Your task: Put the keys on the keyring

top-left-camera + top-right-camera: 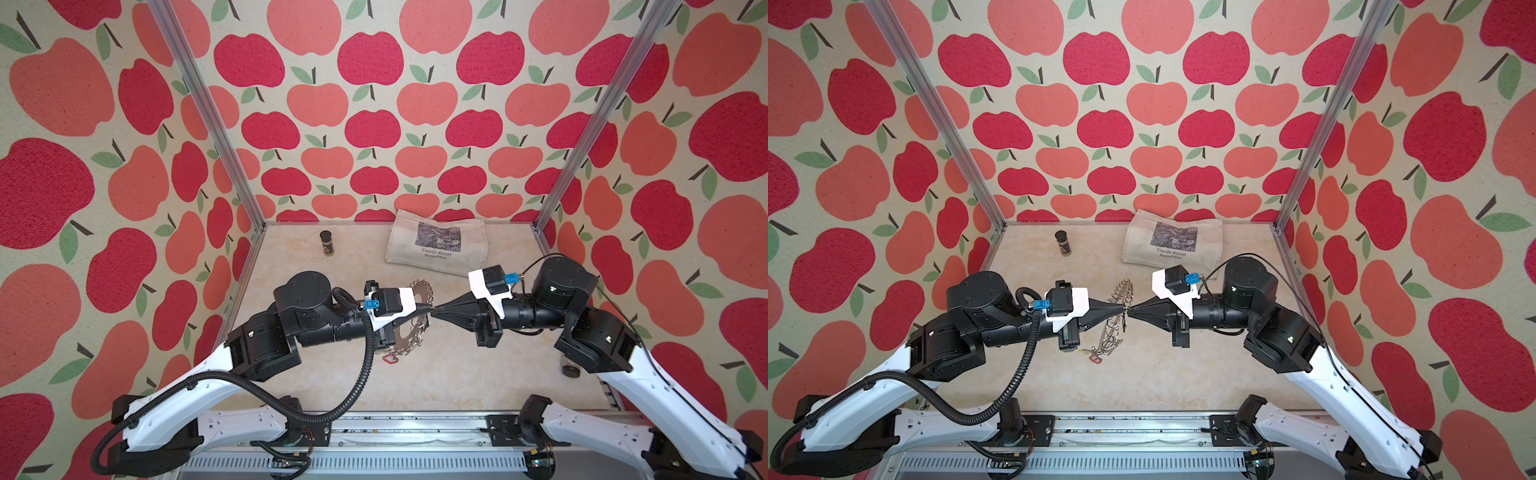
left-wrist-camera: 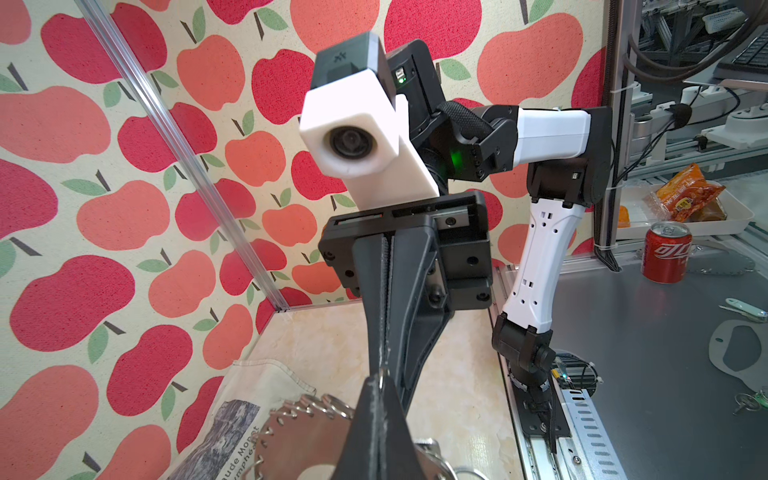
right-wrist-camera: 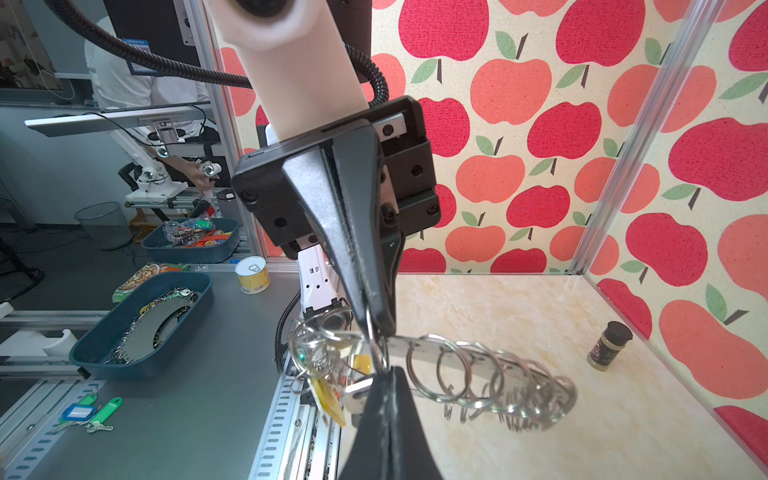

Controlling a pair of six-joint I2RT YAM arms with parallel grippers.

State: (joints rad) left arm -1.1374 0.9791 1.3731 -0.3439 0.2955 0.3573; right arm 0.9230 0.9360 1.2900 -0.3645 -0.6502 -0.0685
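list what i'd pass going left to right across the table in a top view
spice jar → keyring → small black round thing, partly hidden. left out: tote bag and red-framed tag, since both overlap the keyring's span

The cloth walls (image 1: 374,62) carry crimson and coral apples with green leaves and dark stems on cream; the marbled tabletop (image 1: 457,374) is cream veined with pale yellow. The flat grey metal disc (image 1: 422,291) has silver wire rings (image 3: 536,399), a red-framed tag (image 1: 390,358) and a yellow plastic tag (image 3: 328,401). The beige canvas tote bag (image 1: 399,249) bears a grey-black picture and dark lettering.
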